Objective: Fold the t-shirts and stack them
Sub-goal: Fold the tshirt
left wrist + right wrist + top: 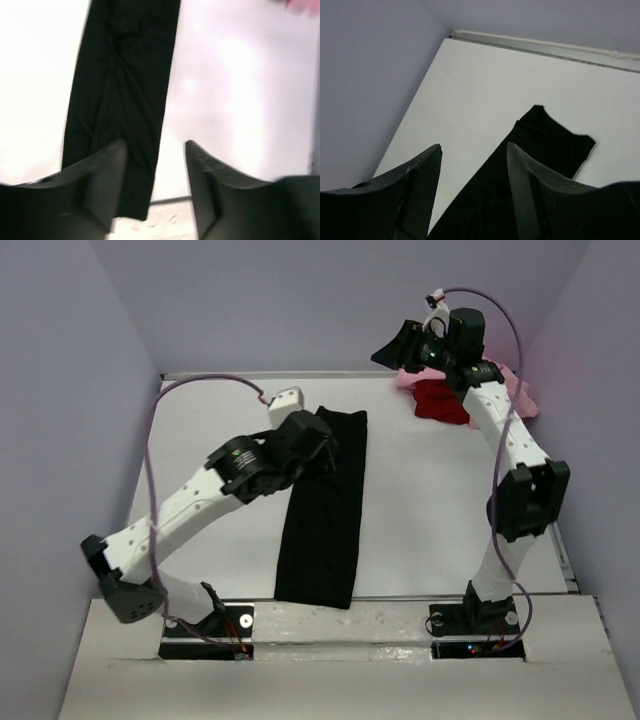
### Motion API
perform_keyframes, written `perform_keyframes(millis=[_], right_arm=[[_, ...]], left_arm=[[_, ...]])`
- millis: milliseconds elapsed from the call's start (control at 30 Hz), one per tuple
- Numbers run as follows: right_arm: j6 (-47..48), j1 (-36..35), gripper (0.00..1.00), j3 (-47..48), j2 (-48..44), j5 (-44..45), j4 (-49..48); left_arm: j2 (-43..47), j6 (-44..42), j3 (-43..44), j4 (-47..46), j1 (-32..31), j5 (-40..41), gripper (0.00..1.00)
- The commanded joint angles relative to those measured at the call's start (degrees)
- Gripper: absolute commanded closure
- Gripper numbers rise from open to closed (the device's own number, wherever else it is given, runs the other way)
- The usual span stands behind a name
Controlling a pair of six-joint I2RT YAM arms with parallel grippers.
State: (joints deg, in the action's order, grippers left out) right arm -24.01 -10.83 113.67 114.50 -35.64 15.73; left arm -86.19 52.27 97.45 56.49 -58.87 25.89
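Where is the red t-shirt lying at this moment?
In the top view, the red t-shirt lies crumpled near the table's far right corner, against the pink t-shirt, partly behind the right arm.

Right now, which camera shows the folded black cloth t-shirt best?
Top external view: nearly the whole black cloth t-shirt shows as a long strip. The left wrist view cuts off one end; the right wrist view shows only one end.

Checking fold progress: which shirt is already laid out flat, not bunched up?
The black shirt: folded into a long narrow strip in the middle. The red shirt and pink shirt lie bunched together in the far right corner.
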Motion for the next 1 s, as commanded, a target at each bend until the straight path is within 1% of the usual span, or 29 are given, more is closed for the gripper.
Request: perform_keyframes(millis=[0, 33, 67, 100, 133, 167, 200, 233, 267, 300, 333, 367, 400, 433, 500, 633, 733, 867, 967], right_arm=[[-3.31, 0.37, 0.39, -17.33, -13.02, -5.29, 4.22], [-4.54, 0.37, 0.4, -22.3, -15.94, -6.8, 4.31], [-5.95, 0.37, 0.4, -27.48, -18.93, -7.51, 4.4], [-6.4, 0.37, 0.4, -37.54, -24.88, -7.26, 4.92], [-6.4, 0.37, 0.39, -42.08, -27.63, -6.73, 5.8], [-5.88, 0.37, 0.39, -46.04, -30.18, -6.73, 7.55], [-5.52, 0.37, 0.39, -49.56, -32.56, -7.16, 8.52], [-5.52, 0.37, 0.39, -55.69, -34.58, -7.69, 9.58], [-5.61, 0.37, 0.38, -58.53, -36.35, -9.17, 10.02], [-6.57, 0.37, 0.3, -61.17, -39.41, -12.49, 10.03], [-7.36, 0.37, 0.29, -65.37, -40.57, -13.92, 10.2], [-8.59, 0.37, 0.21, -66.98, -42.58, -15.93, 10.11], [-8.77, 0.37, 0.21, -68.48, -43.56, -19.09, 10.03], [-8.95, 0.37, 0.21, -69.71, -44.79, -19.64, 10.03], [-10.26, 0.37, 0.21, -72.87, -48.29, -18.69, 10.2], [-10.88, 0.37, 0.21, -77.36, -49.2, -21.48, 11.52], [-10.18, 0.37, 0.21, -79.82, -50.59, -21.58, 13.89], [-7.11, 0.37, 0.21, -82.9, -51.21, -21.75, 17.93], [-3.16, 0.37, 0.21, -86.14, -52.79, -20.35, 20.92]], left_arm=[[8.37, -7.07, -15.82, -4.87, 7.35, -0.47, 0.3], [10.06, -8.31, -18.76, -6.46, 9.02, -2.23, 0.28], [13.39, -9.63, -22.01, -8.31, 13.65, -7.9, 0.28], [14.9, -11.3, -27.69, -10.94, 16.31, -11.27, 0.27], [16.22, -12.44, -30.45, -12.44, 19.29, -18.61, 0.27], [18.23, -13.76, -33.35, -14.2, 22.1, -22.6, 0.27], [19.04, -14.64, -35.81, -16.74, 26.48, -25.94, 0.27], [19.31, -15.26, -40.19, -17.72, 28.35, -29.46, 0.27], [19.4, -16.05, -42.15, -18.86, 29.5, -32.19, 0.27], [19.13, -17.37, -43.64, -20.79, 30.56, -36.31, 0.25], [18.78, -18.07, -45.31, -21.15, 30.74, -38.78, 0.24], [17.74, -19.21, -46.03, -21.77, 30.75, -39.94, 0.22], [17.2, -19.92, -46.64, -23.43, 30.75, -41.34, 0.22], [16.76, -20.54, -47.26, -23.79, 30.83, -42.32, 0.22], [15.45, -21.42, -48.14, -24.84, 31.1, -43.11, 0.21], [13.25, -22.56, -50.25, -26.51, 31.54, -46.62, 0.22], [13.16, -22.56, -52.53, -28.01, 31.45, -48.73, 0.22], [12.37, -23.44, -54.38, -27.93, 31.45, -49.01, 0.22], [11.66, -23.79, -54.73, -26.7, 31.54, -48.13, 0.22]])
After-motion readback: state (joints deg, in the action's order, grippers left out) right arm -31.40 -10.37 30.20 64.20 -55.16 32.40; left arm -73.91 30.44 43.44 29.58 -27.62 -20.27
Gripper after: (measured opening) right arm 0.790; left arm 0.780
